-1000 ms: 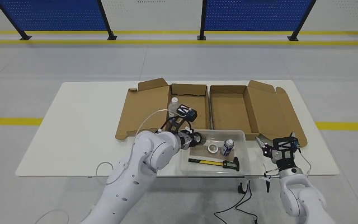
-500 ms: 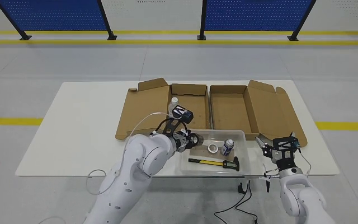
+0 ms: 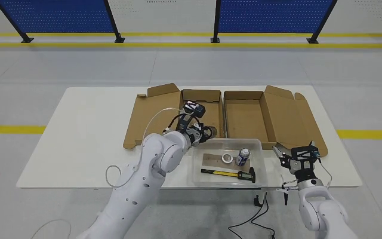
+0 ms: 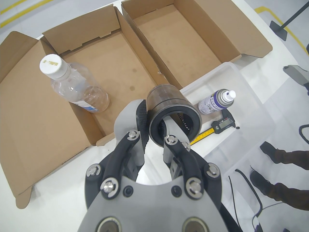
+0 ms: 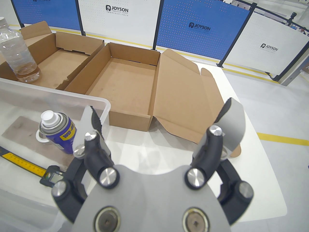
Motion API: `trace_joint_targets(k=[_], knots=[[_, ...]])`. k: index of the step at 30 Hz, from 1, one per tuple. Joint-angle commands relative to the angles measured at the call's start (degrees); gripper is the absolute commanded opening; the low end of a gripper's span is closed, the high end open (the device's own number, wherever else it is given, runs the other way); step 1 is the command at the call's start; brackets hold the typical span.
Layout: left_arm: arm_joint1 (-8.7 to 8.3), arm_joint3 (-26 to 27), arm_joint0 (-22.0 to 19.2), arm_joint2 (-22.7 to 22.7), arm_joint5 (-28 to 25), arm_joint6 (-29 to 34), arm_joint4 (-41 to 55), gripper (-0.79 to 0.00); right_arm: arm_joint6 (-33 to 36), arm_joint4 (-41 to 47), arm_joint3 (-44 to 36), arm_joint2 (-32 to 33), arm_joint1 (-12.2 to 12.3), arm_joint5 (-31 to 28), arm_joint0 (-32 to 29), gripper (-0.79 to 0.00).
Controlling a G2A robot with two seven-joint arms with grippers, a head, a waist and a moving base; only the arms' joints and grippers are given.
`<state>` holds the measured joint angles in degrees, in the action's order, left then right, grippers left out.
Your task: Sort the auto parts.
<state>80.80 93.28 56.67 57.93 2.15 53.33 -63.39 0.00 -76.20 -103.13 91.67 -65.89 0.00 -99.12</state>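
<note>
The left fingers [image 4: 142, 114] are clamped on the wall of a steel linear bearing [image 4: 173, 114]. One ribbed pad presses its outside and the other finger runs through the bore. The bearing hangs tilted over the near end of the left cardboard box [image 4: 115, 56], close to the clear plastic bin [image 4: 253, 97].

The right fingers [image 5: 233, 119] are spread wide and hold nothing. They are poised above the table [image 3: 89, 137] near its front edge, just beside the bin's right end and in front of the folded-out flap of the right cardboard box [image 5: 125, 83].

A clear water bottle [image 4: 74, 83] with a white cap stands upright in the left box by its left wall; its label print is too small to make out. In the bin, a spray can [image 5: 59, 131] with a blue-and-yellow label and a white nozzle stands upright. A white roll of tape [image 3: 227, 158] lies just beside it, and a digital caliper [image 4: 217, 126] with a yellow ruled scale lies along the bin's near wall.

The two boxes sit side by side, inner walls touching and outer flaps laid flat. A broad stretch of white table runs to their left.
</note>
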Motion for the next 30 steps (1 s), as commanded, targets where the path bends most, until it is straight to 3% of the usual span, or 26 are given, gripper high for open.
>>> trace_joint_targets(k=[1,6,22,30], knots=[[0.25,-1.76,-1.21,-0.78,-0.21,-0.49,0.08,-0.785,0.0,0.0,0.0,0.0,0.0,0.0,0.0,0.0],[1.18,-6.81,-5.01,-3.26,-0.64,-2.48,0.65,-0.785,0.0,0.0,0.0,0.0,0.0,0.0,0.0,0.0],[6.11,-30.78,-19.92,-12.37,-0.33,-7.9,1.81,-0.785,0.0,0.0,0.0,0.0,0.0,0.0,0.0,0.0],[8.73,-40.53,-23.9,-14.88,-0.24,-9.67,4.43,-0.785,0.0,0.0,0.0,0.0,0.0,0.0,0.0,0.0]])
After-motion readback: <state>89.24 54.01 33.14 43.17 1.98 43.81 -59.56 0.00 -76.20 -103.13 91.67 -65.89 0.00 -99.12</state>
